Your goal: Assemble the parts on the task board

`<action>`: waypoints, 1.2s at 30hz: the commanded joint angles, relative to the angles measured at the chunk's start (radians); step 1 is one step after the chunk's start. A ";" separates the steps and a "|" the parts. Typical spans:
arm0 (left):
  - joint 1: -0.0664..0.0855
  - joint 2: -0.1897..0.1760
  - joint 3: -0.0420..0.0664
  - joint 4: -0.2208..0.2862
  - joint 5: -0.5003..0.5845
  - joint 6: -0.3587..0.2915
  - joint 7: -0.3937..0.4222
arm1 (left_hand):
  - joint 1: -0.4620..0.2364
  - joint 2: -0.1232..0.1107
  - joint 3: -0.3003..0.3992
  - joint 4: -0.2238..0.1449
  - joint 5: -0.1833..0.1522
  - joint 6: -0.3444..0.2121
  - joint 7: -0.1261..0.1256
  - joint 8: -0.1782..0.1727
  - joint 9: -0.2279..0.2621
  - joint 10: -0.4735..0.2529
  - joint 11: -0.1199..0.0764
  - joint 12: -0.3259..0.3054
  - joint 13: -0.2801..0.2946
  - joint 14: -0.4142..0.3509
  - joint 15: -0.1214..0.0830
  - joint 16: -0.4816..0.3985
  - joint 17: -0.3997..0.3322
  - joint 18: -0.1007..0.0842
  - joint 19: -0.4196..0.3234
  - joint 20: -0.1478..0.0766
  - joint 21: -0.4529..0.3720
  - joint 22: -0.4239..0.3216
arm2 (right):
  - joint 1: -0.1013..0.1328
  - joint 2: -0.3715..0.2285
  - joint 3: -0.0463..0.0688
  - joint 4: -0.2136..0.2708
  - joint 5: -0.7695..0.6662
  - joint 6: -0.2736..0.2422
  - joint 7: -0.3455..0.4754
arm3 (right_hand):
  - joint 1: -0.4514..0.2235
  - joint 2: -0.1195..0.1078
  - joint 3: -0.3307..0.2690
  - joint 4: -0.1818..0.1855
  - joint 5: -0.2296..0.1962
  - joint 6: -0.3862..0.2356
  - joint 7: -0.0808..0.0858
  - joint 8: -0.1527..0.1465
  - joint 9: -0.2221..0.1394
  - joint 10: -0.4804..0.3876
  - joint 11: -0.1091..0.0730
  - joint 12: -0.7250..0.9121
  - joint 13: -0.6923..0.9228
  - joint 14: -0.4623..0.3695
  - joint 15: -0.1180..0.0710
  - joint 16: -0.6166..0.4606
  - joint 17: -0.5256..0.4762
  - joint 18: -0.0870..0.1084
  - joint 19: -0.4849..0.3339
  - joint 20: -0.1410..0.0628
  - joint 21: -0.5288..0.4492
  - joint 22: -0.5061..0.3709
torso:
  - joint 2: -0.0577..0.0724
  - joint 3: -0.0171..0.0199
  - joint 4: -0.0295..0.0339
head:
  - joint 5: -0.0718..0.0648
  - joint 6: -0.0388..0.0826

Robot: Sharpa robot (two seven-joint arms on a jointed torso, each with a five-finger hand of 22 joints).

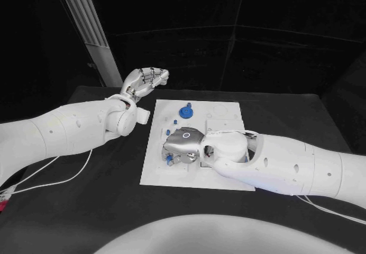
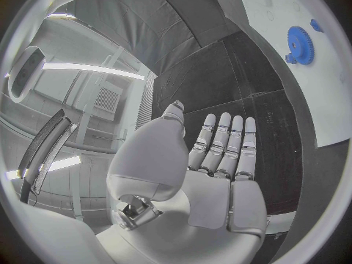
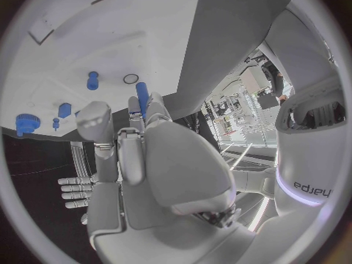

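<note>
The white task board (image 1: 229, 119) lies in the middle of the black table. My right hand (image 1: 184, 145) hovers low over the board's near left part, and a blue peg (image 3: 142, 94) is pinched upright between its fingers; blue shows under the fingers (image 1: 169, 157). A blue gear (image 1: 186, 111) stands on the far part of the board, with small blue pieces (image 1: 167, 130) near it. My left hand (image 1: 145, 80) is raised beyond the board's far left corner, fingers straight and together (image 2: 223, 152), holding nothing. The gear (image 2: 298, 43) also appears in the left wrist view.
In the right wrist view a short blue peg (image 3: 92, 80), a dark ring (image 3: 131, 78), small blue pieces (image 3: 64, 110) and the gear (image 3: 26, 123) stand on the board. A white cable (image 1: 46, 174) runs over the table at the left. A pale post (image 1: 95, 39) rises behind.
</note>
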 commanded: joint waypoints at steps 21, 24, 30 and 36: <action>0.002 0.002 0.000 -0.001 0.001 0.011 0.210 | 0.009 0.004 -0.009 0.000 0.004 -0.008 0.081 0.010 -0.002 -0.009 0.002 0.010 -0.003 -0.009 0.000 0.009 -0.009 -0.018 0.005 0.000 -0.004 -0.003 | -0.002 -0.001 0.000 -0.011 -0.038 0.056 -0.032 | 0.012 0.000 0.005 0.000 0.006 0.001 0.005 0.006 0.000 0.004 0.006 -0.009 -0.001 0.061 0.008 0.003 0.010 0.001 0.000 0.005 -0.008 -0.003 | 0.000 -0.0002 0.0010 | -0.007 0.000; 0.002 0.001 0.000 -0.001 0.001 0.010 0.210 | 0.009 0.004 -0.009 0.000 0.004 -0.008 0.081 0.010 -0.002 -0.009 0.002 0.010 -0.003 -0.009 0.000 0.009 -0.009 -0.018 0.005 0.000 -0.004 -0.003 | -0.003 -0.002 0.000 -0.013 -0.046 0.053 -0.035 | 0.012 -0.001 0.005 -0.001 0.006 0.001 0.005 0.006 0.000 0.004 0.006 -0.010 -0.001 0.061 0.008 0.003 0.011 0.001 0.000 0.005 -0.009 -0.003 | 0.000 -0.0004 0.0009 | -0.007 0.000; 0.002 0.001 0.000 -0.001 0.001 0.010 0.209 | 0.009 0.004 -0.009 0.000 0.004 -0.008 0.081 0.010 -0.002 -0.009 0.002 0.010 -0.003 -0.009 0.000 0.009 -0.009 -0.018 0.005 0.000 -0.004 -0.003 | -0.004 -0.003 0.000 -0.015 -0.055 0.063 -0.037 | 0.012 -0.001 0.005 0.000 0.006 0.001 0.005 0.006 0.000 0.003 0.007 -0.010 -0.001 0.062 0.009 0.004 0.012 0.002 -0.001 0.005 -0.010 -0.004 | 0.000 -0.0002 0.0012 | -0.008 0.000; 0.002 0.002 0.000 -0.001 0.001 0.011 0.209 | 0.009 0.004 -0.009 0.000 0.004 -0.008 0.081 0.010 -0.002 -0.009 0.002 0.010 -0.003 -0.009 0.000 0.009 -0.009 -0.018 0.005 0.000 -0.004 -0.003 | -0.004 0.003 0.000 -0.018 -0.058 0.082 -0.035 | 0.012 -0.002 0.004 0.000 0.006 0.000 0.005 0.004 -0.001 0.003 0.007 -0.013 -0.001 0.061 0.009 0.003 0.012 0.002 -0.002 0.005 -0.013 -0.005 | 0.000 0.0001 0.0008 | -0.009 0.000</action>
